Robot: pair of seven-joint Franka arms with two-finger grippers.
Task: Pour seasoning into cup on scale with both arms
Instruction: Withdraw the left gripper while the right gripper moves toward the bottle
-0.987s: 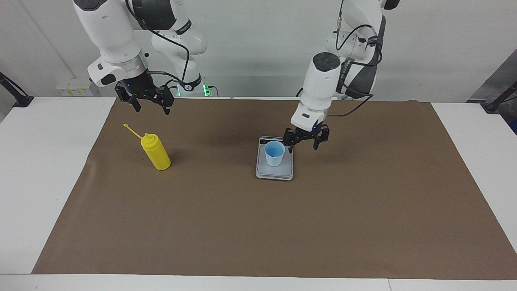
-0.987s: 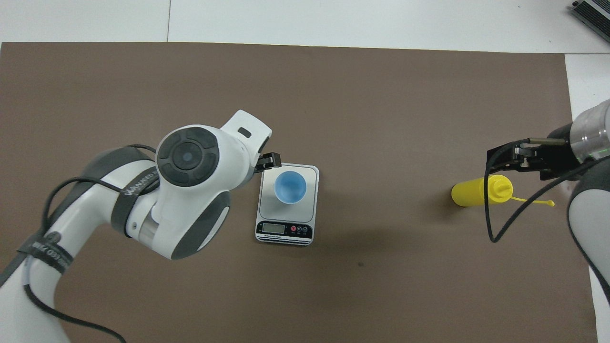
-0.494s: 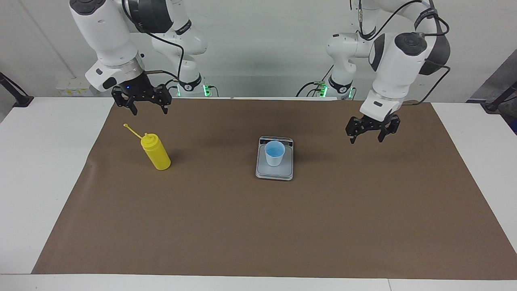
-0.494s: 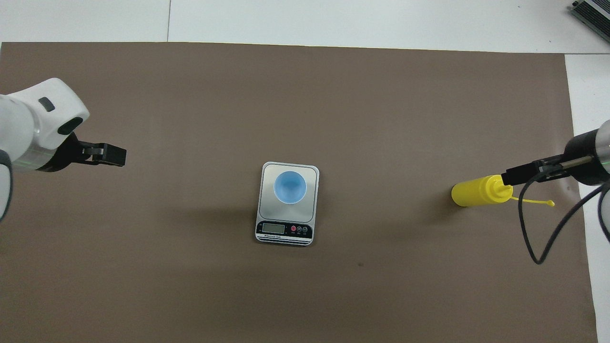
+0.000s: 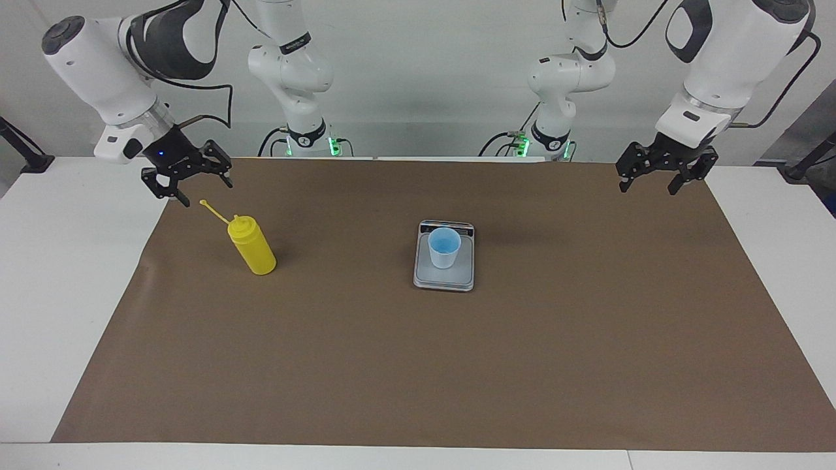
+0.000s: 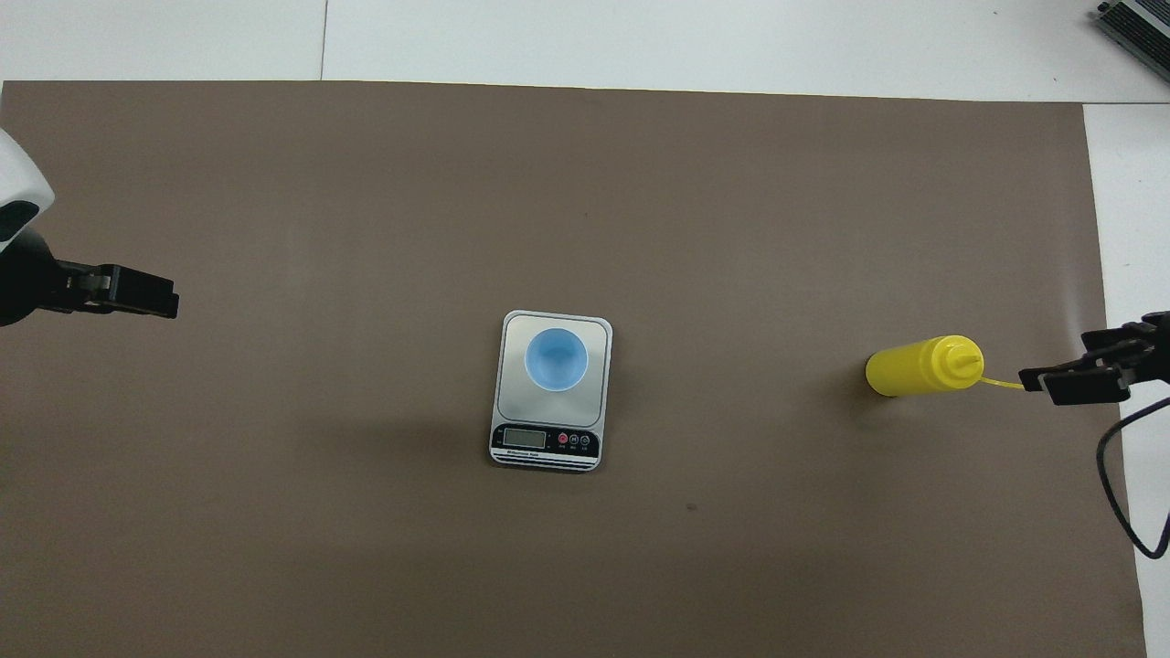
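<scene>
Two black grippers hung in the air at the two ends of the brown mat [image 5: 418, 365], each with its fingers spread and nothing between them. The right gripper [image 5: 189, 177] was tilted over the mat's edge at the right arm's end of the table [image 5: 65, 294], just above the tip of the seasoning bottle's cap strap [image 5: 214, 211] and not touching it; in the overhead view the gripper's tip covered the end of that strap. The left gripper [image 5: 658, 171] hovered over the mat at the left arm's end, pointing downward, well apart from every object.

Below the right gripper the yellow seasoning [image 5: 252, 245] stood upright on the mat, its cone nozzle on top and the thin strap reaching out from the nozzle toward the right arm's end of the table. It stood well apart from the scale.

At the middle of the mat lay the silver-grey scale [image 5: 434, 277], flat, with its dark display strip [image 6: 546, 441] along the short edge nearer to the robots. The light blue cup [image 5: 444, 247] stood upright on the scale's platform, on the part farther from the display strip, its brighter blue inside open upward.

Both white arms rose from their bases at the robots' edge of the table.
</scene>
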